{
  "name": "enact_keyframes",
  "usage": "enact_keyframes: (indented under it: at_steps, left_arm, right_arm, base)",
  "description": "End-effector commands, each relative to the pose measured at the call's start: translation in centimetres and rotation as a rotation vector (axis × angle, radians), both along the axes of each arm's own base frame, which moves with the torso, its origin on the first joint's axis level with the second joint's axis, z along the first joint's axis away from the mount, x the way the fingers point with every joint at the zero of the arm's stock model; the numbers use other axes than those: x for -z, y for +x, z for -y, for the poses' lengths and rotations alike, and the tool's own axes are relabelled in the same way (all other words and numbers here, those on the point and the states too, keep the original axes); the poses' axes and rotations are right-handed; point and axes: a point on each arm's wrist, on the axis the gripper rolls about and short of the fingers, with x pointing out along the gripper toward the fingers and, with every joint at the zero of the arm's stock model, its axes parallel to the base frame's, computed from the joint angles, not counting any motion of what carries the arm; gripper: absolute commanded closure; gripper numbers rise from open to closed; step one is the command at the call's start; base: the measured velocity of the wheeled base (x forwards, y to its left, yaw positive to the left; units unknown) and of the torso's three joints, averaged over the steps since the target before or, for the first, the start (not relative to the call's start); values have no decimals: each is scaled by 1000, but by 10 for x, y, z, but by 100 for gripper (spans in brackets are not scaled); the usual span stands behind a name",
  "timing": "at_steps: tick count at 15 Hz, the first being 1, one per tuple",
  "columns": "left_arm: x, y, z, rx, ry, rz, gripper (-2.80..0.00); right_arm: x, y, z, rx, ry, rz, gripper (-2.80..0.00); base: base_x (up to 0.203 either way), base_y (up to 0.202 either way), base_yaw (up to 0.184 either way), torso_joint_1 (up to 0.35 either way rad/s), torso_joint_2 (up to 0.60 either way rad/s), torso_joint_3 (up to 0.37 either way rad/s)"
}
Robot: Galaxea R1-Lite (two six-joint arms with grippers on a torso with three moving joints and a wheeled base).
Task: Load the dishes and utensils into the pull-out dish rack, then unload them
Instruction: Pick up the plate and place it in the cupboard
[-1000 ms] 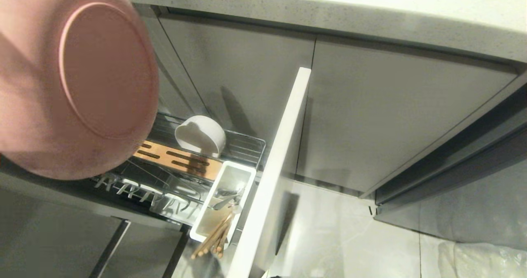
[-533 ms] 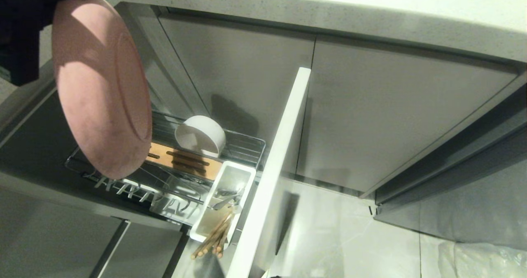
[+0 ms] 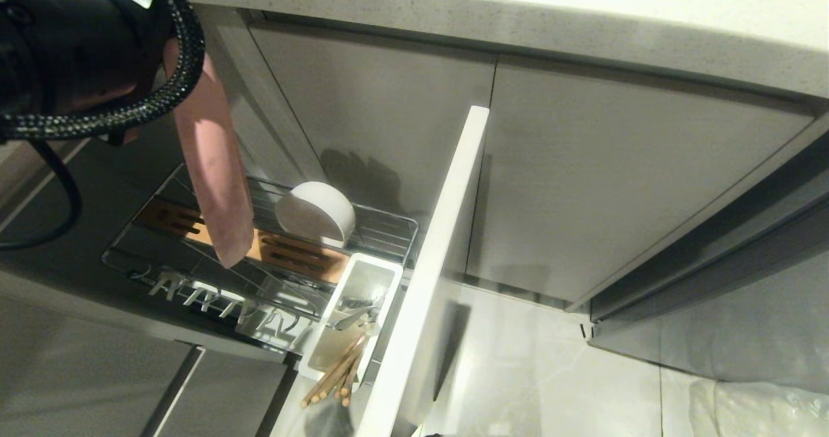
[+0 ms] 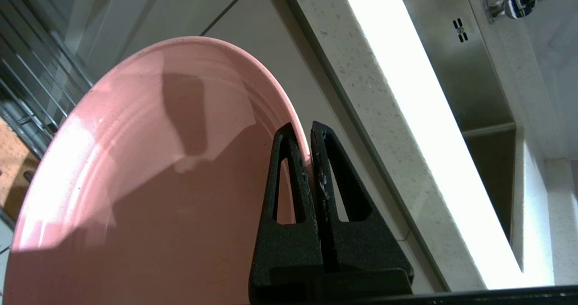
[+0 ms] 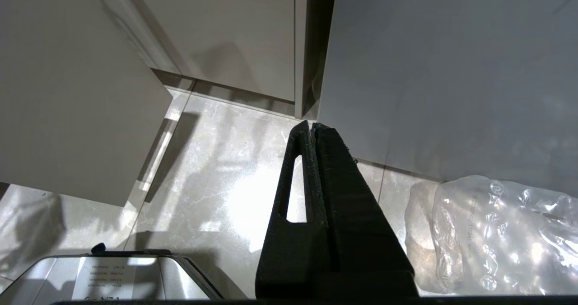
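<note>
The pink plate (image 4: 135, 169) has a smooth, slightly glossy glaze that catches a soft highlight. The left gripper (image 4: 310, 133) pinching its rim is matt black plastic with a grainy texture, as is the right gripper (image 5: 312, 129). The dish rack (image 3: 382, 226) is shiny chrome wire with a wooden strip (image 3: 298, 256) of warm, matt grain. The bowl (image 3: 317, 213) looks smooth and white. The countertop (image 3: 518, 16) is speckled stone, and the floor tiles (image 5: 226, 160) are polished and reflective.

Dim, greenish light fills the head view, a hard glare strip burns along the speckled white stone countertop edge (image 4: 420, 129), the glossy marbled grey floor tile (image 5: 235, 192) reflects brightly, and soft shadows fall across the flat grey cabinet doors (image 3: 363, 165).
</note>
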Motion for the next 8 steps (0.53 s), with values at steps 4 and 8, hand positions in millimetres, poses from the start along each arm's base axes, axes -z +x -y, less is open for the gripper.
enact_keyframes:
  at_steps: [4, 8]
  left_arm:
    - [8, 9, -1, -81, -39, -15, 0]
    - [37, 15, 6, -99, -47, -61, 0]
  right_arm:
    - [0, 0, 0, 0, 0, -1, 0]
    - [0, 0, 0, 0, 0, -1, 0]
  base:
    - [0, 0, 0, 0, 0, 0]
    - [0, 0, 0, 0, 0, 0]
